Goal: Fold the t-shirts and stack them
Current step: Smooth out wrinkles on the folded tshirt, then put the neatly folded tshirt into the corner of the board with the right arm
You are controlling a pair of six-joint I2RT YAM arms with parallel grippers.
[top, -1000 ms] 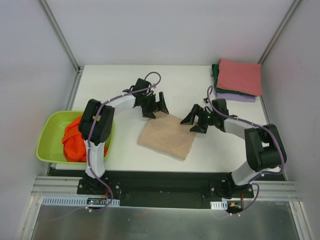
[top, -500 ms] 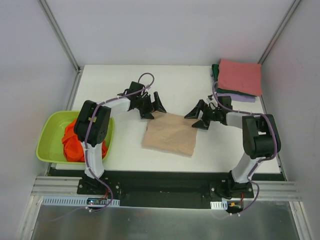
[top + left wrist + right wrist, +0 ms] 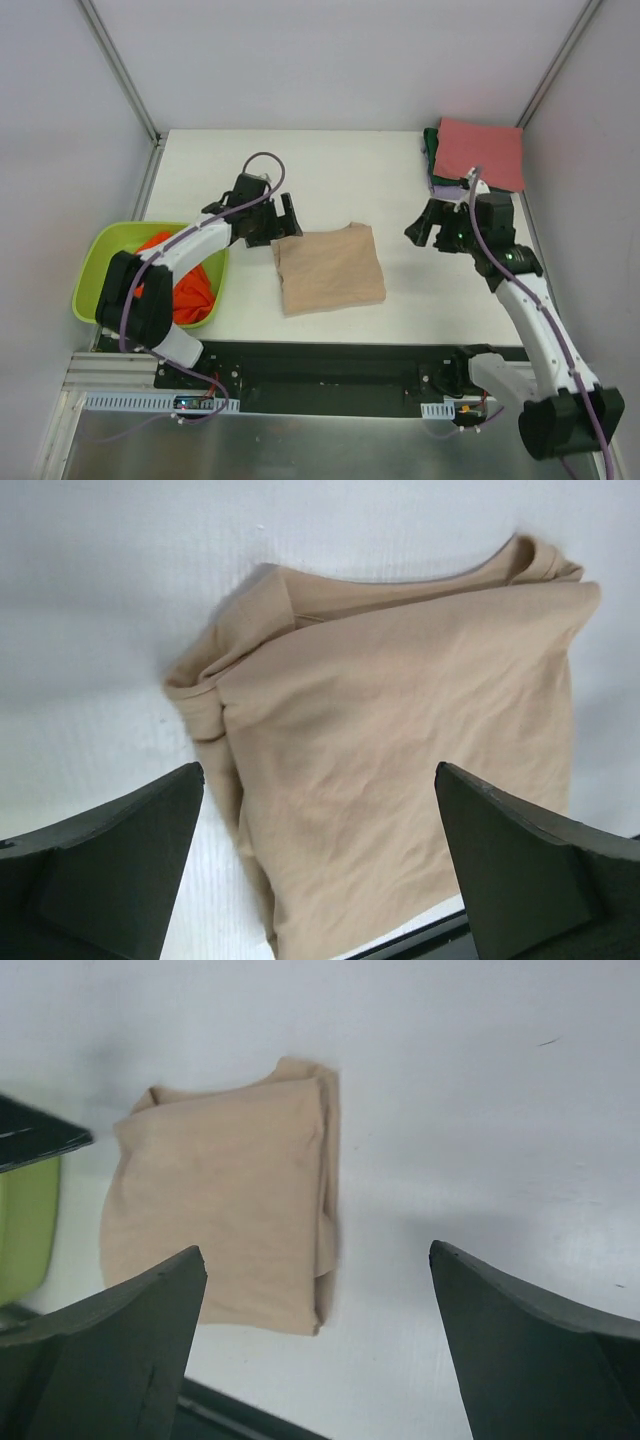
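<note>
Nearest the arm bases, the beige t-shirt (image 3: 330, 268) is laid flat on the table (image 3: 340, 165), already folded down to a rough, slightly skewed square. At its 9 o'clock, the lime basin (image 3: 95, 270) is parked at the table's left edge, with the orange t-shirt (image 3: 185, 295) bunched up inside and not folded yet.

The left gripper (image 3: 275, 225) is hung just off the beige shirt's 10 o'clock corner, jaws spread wide, nothing held. The right gripper (image 3: 435, 233) is found around 2 o'clock, apart from the cloth, also spread wide and empty.

Farthest out, at 1 o'clock in the far right corner, the folded stack (image 3: 480, 155) can be seen: pinkish-red on top, dark green and lavender peeking out underneath.

Handling-wise, thin, limp, light cloth is expected, so the fold would probably be lost if only the top layer got pinched. All layers are best pinched together along the thick doubled edge, one corner per gripper, so the square is kept on the way to the stack.
</note>
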